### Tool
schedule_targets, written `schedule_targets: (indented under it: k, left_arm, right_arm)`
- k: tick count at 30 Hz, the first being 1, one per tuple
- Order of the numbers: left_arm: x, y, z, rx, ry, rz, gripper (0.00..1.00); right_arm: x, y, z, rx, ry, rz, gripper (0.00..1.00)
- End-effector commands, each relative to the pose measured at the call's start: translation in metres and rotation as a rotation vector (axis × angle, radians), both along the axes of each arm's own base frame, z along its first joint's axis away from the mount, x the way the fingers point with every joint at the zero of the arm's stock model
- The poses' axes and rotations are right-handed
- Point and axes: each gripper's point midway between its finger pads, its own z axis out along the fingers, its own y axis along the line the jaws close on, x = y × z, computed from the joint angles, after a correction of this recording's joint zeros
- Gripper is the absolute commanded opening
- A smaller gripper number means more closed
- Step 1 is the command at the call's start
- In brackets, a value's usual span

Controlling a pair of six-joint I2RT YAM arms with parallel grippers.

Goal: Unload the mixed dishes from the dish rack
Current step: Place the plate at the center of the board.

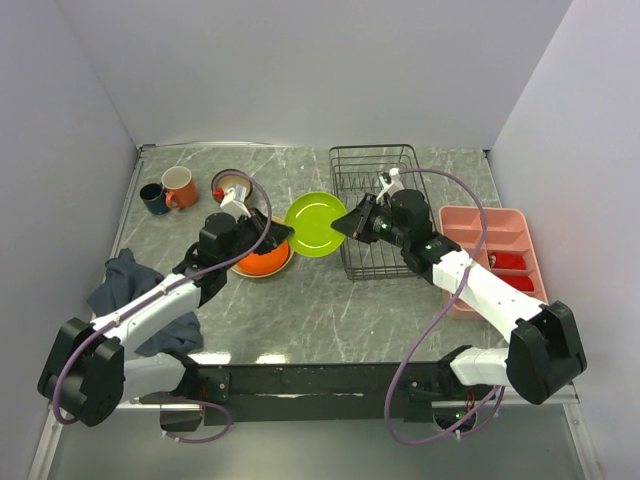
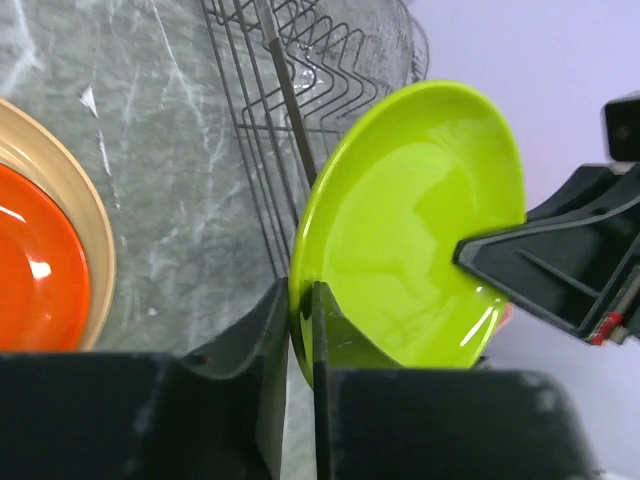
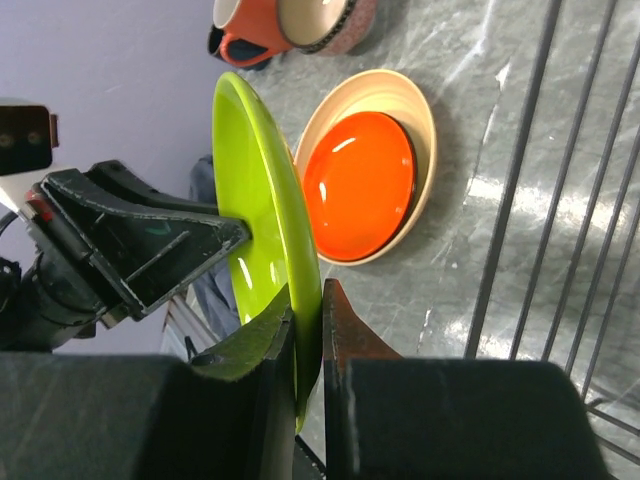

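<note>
One green plate [image 1: 318, 224], two holds | left gripper [image 1: 279, 232] nipped shut on its left rim, right gripper [image 1: 348, 226] clamped on its right rim | plate in the air between rack [image 1: 400, 152] and stacked plates [image 1: 262, 262] | risk: opposing pulls twist it loose and it drops.

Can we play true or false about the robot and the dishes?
1. The left gripper and the right gripper both pinch the green plate. True.
2. The orange plate sits in the dish rack. False: it rests on a tan plate on the table.
3. The orange mug stands beside a dark-blue cup. True.
4. The pink tray is left of the dish rack. False: it is on the right.
</note>
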Motion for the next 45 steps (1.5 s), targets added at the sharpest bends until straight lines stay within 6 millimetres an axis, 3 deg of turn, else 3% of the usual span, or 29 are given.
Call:
schedule_targets:
  k: [1,3,6,7,9,10,13,16,21,26,29,36,40,45]
  left_arm:
    - [-0.002,-0.004,0.004,-0.047,-0.012,-0.015,0.05]
    - [-0.003,-0.003,0.0,-0.045,-0.002,-0.01,0.01]
    - [-0.003,0.003,0.0,-0.036,-0.006,0.018,0.01]
    - [-0.004,0.006,0.0,-0.022,-0.011,0.025,0.01]
    - [-0.001,0.014,0.002,-0.002,-0.023,0.061,0.01]
    - [-0.001,0.018,-0.001,0.02,-0.021,0.071,0.01]
    - [0.002,0.032,0.001,0.046,-0.035,0.115,0.01]
    - [0.005,0.051,-0.005,0.065,-0.019,0.169,0.01]
    - [0.01,0.085,-0.022,0.088,0.023,0.252,0.01]
    - [0.011,0.092,-0.027,0.1,0.035,0.262,0.01]
    - [0.01,0.1,-0.04,0.124,0.073,0.303,0.01]
    - [0.01,0.133,-0.092,0.175,0.241,0.424,0.01]
    - [0.017,0.139,-0.104,0.178,0.276,0.442,0.02]
    - [0.026,0.141,-0.11,0.208,0.305,0.438,0.23]
  right_arm:
    - [-0.002,0.012,0.028,0.096,-0.062,0.053,0.04]
    - [-0.001,0.011,0.025,0.089,-0.058,0.047,0.06]
    - [-0.001,0.008,0.022,0.072,-0.056,0.034,0.23]
    - [-0.001,0.006,0.021,0.066,-0.054,0.028,0.37]
    - [0.0,0.003,0.021,0.046,-0.066,0.017,0.51]
    - [0.001,0.0,0.021,0.032,-0.067,0.0,0.65]
    - [0.004,-0.008,0.02,-0.013,-0.08,-0.034,0.86]
    - [0.006,-0.017,0.021,-0.065,-0.098,-0.063,0.96]
    - [0.011,-0.034,0.022,-0.141,-0.13,-0.134,0.98]
    - [0.012,-0.028,0.021,-0.124,-0.124,-0.111,0.97]
    - [0.015,-0.028,0.019,-0.13,-0.119,-0.121,0.97]
    - [0.016,-0.045,0.013,-0.221,-0.131,-0.17,0.97]
    - [0.015,-0.051,0.011,-0.242,-0.131,-0.187,0.97]
    - [0.016,-0.058,0.012,-0.271,-0.141,-0.215,0.97]
